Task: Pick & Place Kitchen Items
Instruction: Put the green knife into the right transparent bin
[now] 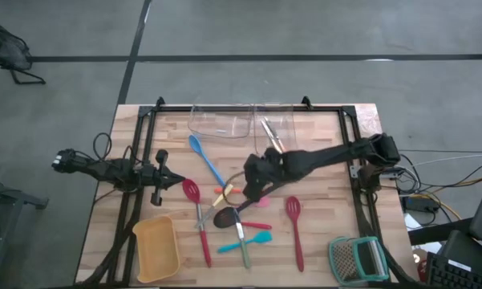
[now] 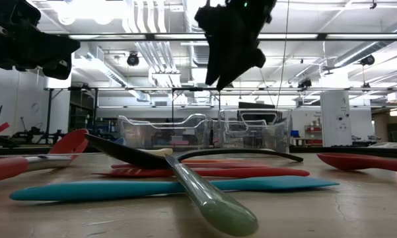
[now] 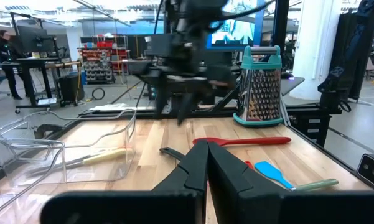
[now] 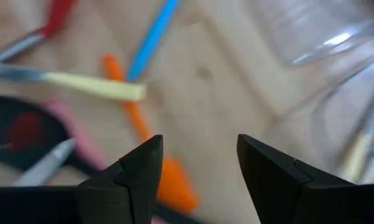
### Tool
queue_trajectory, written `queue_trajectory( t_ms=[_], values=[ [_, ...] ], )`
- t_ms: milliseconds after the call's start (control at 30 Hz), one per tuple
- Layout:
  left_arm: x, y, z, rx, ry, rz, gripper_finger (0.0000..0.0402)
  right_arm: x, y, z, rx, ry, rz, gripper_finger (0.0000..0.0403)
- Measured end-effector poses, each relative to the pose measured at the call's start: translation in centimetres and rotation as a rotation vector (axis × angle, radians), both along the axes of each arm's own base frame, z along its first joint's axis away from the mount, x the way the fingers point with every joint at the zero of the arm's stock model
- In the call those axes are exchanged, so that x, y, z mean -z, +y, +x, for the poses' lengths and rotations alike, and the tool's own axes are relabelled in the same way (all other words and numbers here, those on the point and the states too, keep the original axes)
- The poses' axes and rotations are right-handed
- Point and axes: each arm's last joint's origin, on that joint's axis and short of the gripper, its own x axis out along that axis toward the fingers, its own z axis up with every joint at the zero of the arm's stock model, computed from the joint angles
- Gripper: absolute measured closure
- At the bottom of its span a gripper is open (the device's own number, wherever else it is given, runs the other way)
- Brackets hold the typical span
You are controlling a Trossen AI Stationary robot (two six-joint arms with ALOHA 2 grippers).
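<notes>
At the near edge of the wooden surface (image 1: 321, 241) a yellow tray (image 1: 155, 248) is sitting on the left and a teal-framed grater (image 1: 358, 258) is standing at the right corner. Between them the kitchen items are lying scattered: a teal spatula (image 1: 255, 241) crossed by a pale-handled utensil (image 1: 241, 238), a long red slotted spoon (image 1: 295, 231) off to the right, another red slotted spoon (image 1: 197, 218) to the left, and a black spoon (image 1: 225, 217) in the middle of the cluster. A little farther in, an orange spatula (image 4: 150, 145) is lying beside a yellow-handled piece of cutlery (image 4: 93, 86), and a blue spoon (image 1: 206, 164) is angling away toward the far side.

The right pincer (image 1: 253, 184) is hovering over this cluster, above the orange spatula, its fingers (image 4: 129, 175) standing spread with nothing between them. The left pincer (image 1: 159, 177) is waiting over the left side of the surface, its fingers pressed together and empty.

Along the far edge two clear plastic tubs (image 1: 224, 120) are standing side by side; the right-hand one is holding two utensils lying at a slant
</notes>
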Motion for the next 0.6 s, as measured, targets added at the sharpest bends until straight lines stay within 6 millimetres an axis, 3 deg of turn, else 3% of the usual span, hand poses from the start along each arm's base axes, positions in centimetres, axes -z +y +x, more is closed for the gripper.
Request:
queue_trajectory(
  t_ms=[267, 600],
  values=[
    [0.0, 0.0, 0.0, 0.000, 0.000, 0.000, 0.0390, 1.9, 6.0, 1.1, -0.093, -0.076, 0.172, 0.0226],
    [0.0, 0.0, 0.0, 0.000, 0.000, 0.000, 0.0390, 5.8, 10.7, 2.4, -0.056, -0.065, 0.400, 0.0225]
  ],
)
